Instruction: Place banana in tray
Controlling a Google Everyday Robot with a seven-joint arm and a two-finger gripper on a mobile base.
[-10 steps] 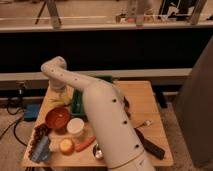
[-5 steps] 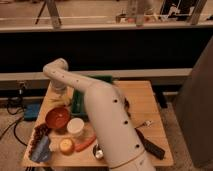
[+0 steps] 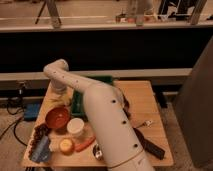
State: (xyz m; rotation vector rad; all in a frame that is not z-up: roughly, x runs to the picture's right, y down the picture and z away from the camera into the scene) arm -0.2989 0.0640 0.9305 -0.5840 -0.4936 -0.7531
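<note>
My white arm rises from the bottom middle, bends at the far left and points down at the table's left side. The gripper point(image 3: 59, 93) hangs at its end, just left of the green tray point(image 3: 102, 79) and right above a pale yellow shape, apparently the banana point(image 3: 58, 102), which lies on the wood beside the tray. I cannot tell if the gripper touches it. Most of the tray is hidden behind my arm; only its far rim and left part point(image 3: 78, 102) show.
In front of the banana stand a red bowl point(image 3: 57, 118), a white cup point(image 3: 76, 127), a yellow-orange ball point(image 3: 66, 146), an orange-red stick point(image 3: 85, 145) and a blue item point(image 3: 41, 150). A dark flat object point(image 3: 151, 148) and a fork point(image 3: 145, 123) lie at the right.
The arm's bend has shifted slightly to the right; the gripper stays low at the tray's left side. The objects on the table have not moved.
</note>
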